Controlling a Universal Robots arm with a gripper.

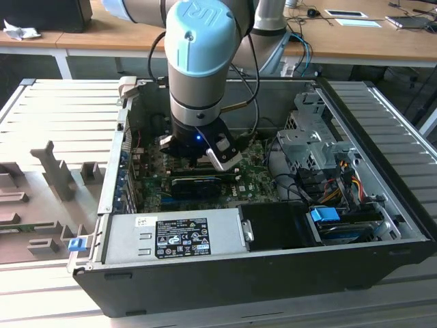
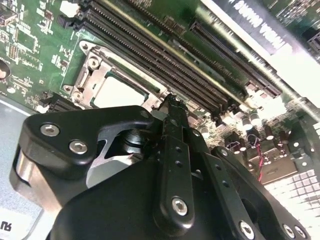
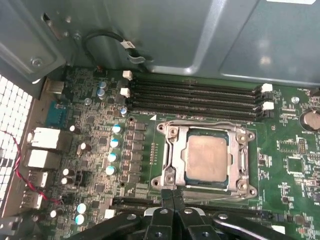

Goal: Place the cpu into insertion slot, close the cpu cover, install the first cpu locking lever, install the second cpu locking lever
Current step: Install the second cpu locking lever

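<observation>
While the cpu [image 3: 206,159] already lay seated in the insertion slot [image 3: 174,161] with the cpu cover [image 3: 244,158] down around it, your gripper [image 3: 173,196] hung just beside the socket's near edge, fingers pressed together and grasping nothing. You judged the levers were the work in hand, and you did well to keep the closed tips low and square to the frame, clear of the long memory slots [image 3: 195,97] beyond. You would have wanted a slow, sideways push, since a slip there risked scraping the green motherboard [image 3: 292,165]
</observation>
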